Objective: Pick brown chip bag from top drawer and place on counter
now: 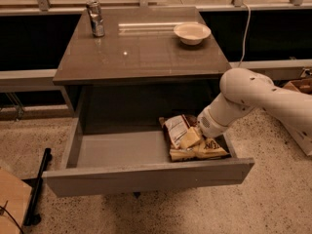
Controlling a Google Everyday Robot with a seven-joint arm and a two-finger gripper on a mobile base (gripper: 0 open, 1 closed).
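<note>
The top drawer [146, 175] stands pulled open below the counter [141, 48]. The brown chip bag [187, 139], dark brown and cream-yellow with a white label panel, lies crumpled in the drawer's right end. My gripper [199, 132] reaches down into the drawer from the right on a white arm [248, 94]. It is at the bag's middle, over its cream-yellow part. The wrist hides part of the bag.
A white bowl [192, 32] sits at the counter's back right and a metal can [95, 18] at its back left. A black bar [38, 189] lies on the speckled floor to the left. A cardboard box [10, 204] is at the bottom left.
</note>
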